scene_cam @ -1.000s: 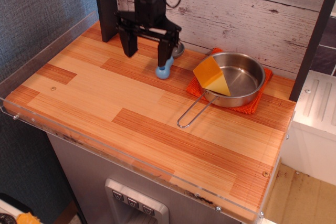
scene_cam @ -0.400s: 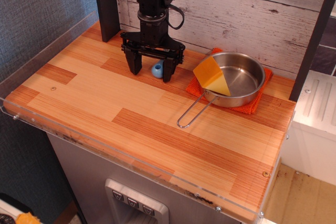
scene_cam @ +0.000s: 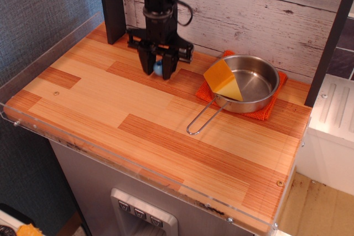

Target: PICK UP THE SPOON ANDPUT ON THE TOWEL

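1. near the back edge of the table (scene_cam: 138,131), our tool (scene_cam: 157,69) stands upright with its two fingers brought in close on either side of the spoon (scene_cam: 158,68); only a small patch of the light-blue handle shows between them, and the bowl is hidden behind the tool.
2. we judge the tool to be clenched on the spoon's handle, low against the wood. we cannot tell whether the spoon has left the surface.
3. gripping the chunky handle makes sense to us: it is the thick part, easy to pinch from above, while the round bowl would slip.
4. the towel (scene_cam: 274,103) lies well to the right of the spoon, against the back wall (scene_cam: 260,9), and only its orange edges show.
5. most of the towel is covered by the steel pan (scene_cam: 254,84), whose wire handle (scene_cam: 203,119) reaches out toward the front of the table.
6. a yellow-orange wedge (scene_cam: 222,79) leans on the pan's left rim, on the side facing the spoon.
7. we think the pan and wedge are the obstacle: little bare cloth is free, so the spoon must go up and over them and may end up on the pan or on a narrow strip of towel.
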